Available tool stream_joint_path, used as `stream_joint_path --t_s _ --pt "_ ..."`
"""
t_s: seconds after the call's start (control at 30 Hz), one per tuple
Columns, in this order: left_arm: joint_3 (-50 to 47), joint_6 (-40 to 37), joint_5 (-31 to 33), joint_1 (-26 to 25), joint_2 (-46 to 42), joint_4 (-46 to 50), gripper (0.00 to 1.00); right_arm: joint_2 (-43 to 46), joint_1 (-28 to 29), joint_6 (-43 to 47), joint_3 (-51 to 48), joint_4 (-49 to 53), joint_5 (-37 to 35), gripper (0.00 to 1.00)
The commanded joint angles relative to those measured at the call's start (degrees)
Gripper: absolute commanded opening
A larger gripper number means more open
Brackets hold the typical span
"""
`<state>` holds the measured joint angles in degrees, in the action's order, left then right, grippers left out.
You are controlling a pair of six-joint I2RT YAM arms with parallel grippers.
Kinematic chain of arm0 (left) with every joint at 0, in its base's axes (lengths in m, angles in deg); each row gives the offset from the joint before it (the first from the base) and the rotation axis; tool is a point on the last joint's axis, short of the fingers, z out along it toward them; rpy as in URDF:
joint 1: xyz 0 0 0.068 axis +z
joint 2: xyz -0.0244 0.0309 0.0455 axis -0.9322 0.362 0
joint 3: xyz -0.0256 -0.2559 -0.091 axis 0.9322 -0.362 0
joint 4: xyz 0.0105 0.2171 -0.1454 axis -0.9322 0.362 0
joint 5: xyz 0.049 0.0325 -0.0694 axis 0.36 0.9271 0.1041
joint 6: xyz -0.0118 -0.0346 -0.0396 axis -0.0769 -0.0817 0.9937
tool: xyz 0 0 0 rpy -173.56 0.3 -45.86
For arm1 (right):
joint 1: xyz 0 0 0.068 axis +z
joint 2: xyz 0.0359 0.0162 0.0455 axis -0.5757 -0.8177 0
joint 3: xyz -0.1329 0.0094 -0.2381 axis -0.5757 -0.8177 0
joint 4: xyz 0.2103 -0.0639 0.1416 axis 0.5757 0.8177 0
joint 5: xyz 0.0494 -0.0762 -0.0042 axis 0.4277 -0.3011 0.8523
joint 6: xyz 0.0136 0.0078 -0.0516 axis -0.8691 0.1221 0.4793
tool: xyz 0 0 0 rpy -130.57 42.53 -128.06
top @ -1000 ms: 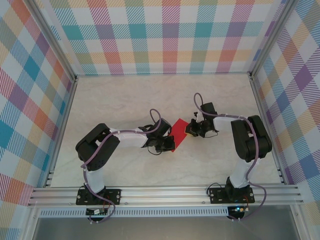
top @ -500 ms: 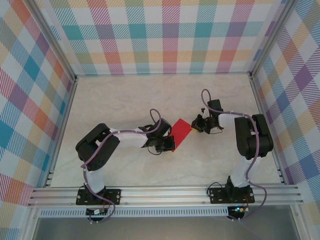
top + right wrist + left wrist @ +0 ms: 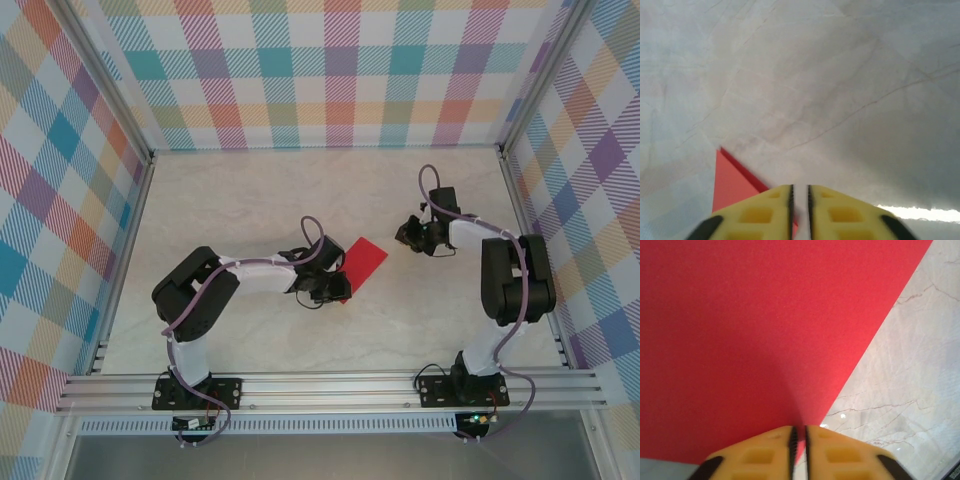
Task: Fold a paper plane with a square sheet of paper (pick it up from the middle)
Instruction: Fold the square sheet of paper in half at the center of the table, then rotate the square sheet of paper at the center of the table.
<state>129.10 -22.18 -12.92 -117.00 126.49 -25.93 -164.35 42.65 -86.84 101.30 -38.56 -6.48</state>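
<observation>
The square sheet of paper (image 3: 360, 262) lies red side up on the marble table, tilted like a diamond. My left gripper (image 3: 326, 291) sits at its near left edge. In the left wrist view the red sheet (image 3: 755, 335) runs into the slim gap between the yellow jaws of that gripper (image 3: 799, 432), which stand slightly parted and do not pinch it. My right gripper (image 3: 406, 234) hovers to the right of the sheet, apart from it. Its jaws (image 3: 800, 189) are a narrow slit open with nothing between them, and a corner of the red sheet (image 3: 732, 185) lies to their left.
Marble tabletop (image 3: 250, 200) enclosed by plaid walls at the back and sides. An aluminium rail (image 3: 330, 390) carrying both arm bases runs along the near edge. Bare table lies behind and to the left of the sheet.
My right gripper has let go of the sheet's right corner and drawn back to the right and farther away. Both pairs of jaws have parted slightly. The left arm has stayed put.
</observation>
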Motion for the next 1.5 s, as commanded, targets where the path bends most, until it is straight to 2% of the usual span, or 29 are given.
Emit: stream_joint_path --t_s 0.0,0.1,0.23,0.4,0.7,0.83,0.93,1.1,1.27,1.37,1.47 --pt "2.94 0.2 8.73 -0.36 -4.1 9.26 0.31 5.12 3.22 -1.37 -2.43 4.59 -3.21 0.31" --pt "4.25 0.53 14.2 0.94 -7.02 10.6 0.46 7.4 6.88 -3.68 -3.75 6.34 -6.89 0.41" --pt "3.32 0.3 16.78 4.11 -9.88 11.65 0.59 7.82 13.04 -6.62 -2.69 9.76 -14.71 0.46" --pt "-0.6 0.3 16.9 9.06 -12.65 12.24 0.65 2.39 19.87 -8.69 3.1 14.56 -22.24 0.5" --pt "-6.26 0.39 16.75 14.92 -17.1 12.74 0.73 -9.16 25.26 -9.21 13.91 21.02 -29.66 0.52" --pt "-7.52 0.22 16.19 16.85 -18.66 12.76 0.74 -12.56 26.78 -7.48 16.26 21.55 -28.87 0.52" --pt "-8.26 0.01 15.49 18.36 -19.76 12.88 0.75 -14.01 28.65 -1.71 17.54 19.68 -25.21 0.51" --pt "-9.3 -0.65 13.9 20.74 -21.41 13.0 0.76 -16.05 32.91 17.51 18.55 16.08 -15.38 0.5" --pt "-10.81 -0.54 11.94 22.71 -22.84 12.34 0.77 -16.46 33.1 29.43 18.69 14.21 -6.85 0.49" --pt "-11.58 -0.35 11.49 23.18 -23.66 12.29 0.77 -14.88 33.09 30.52 21.27 14.2 -8.6 0.5" --pt "-12.34 -0.05 11.05 23.52 -24.51 12.35 0.77 -11.05 33.07 24.95 22.79 13.98 -9.61 0.52"
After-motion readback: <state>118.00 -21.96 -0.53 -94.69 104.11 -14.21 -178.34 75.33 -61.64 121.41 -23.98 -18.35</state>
